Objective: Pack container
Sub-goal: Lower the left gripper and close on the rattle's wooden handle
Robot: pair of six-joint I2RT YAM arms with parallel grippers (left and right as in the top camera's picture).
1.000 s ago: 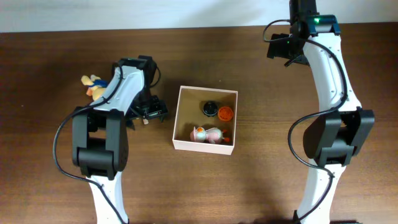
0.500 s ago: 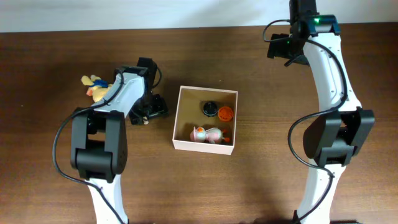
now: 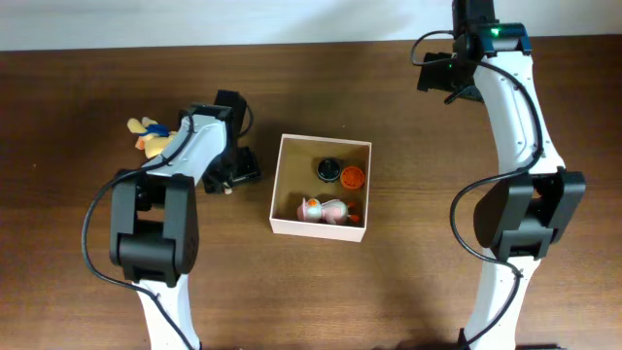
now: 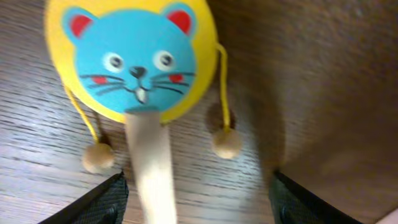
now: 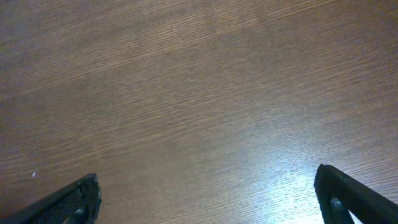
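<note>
I saw the container [image 3: 317, 228] on the tabletop holding at least 3 toys [image 3: 327, 209]. Left of it, my left gripper [image 4: 202, 205] had its jaws spread astride the cat rattle [image 4: 134, 59]. A yellow toy [image 3: 146, 134] waited farther left. The right gripper [image 5: 211, 199] had its jaws spread, empty.

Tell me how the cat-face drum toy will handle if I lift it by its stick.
Probably stiff: the wooden stick and round drum head look rigid. The two beads on cords will likely swing and may snag. Head-heavy, so it may tilt.
</note>
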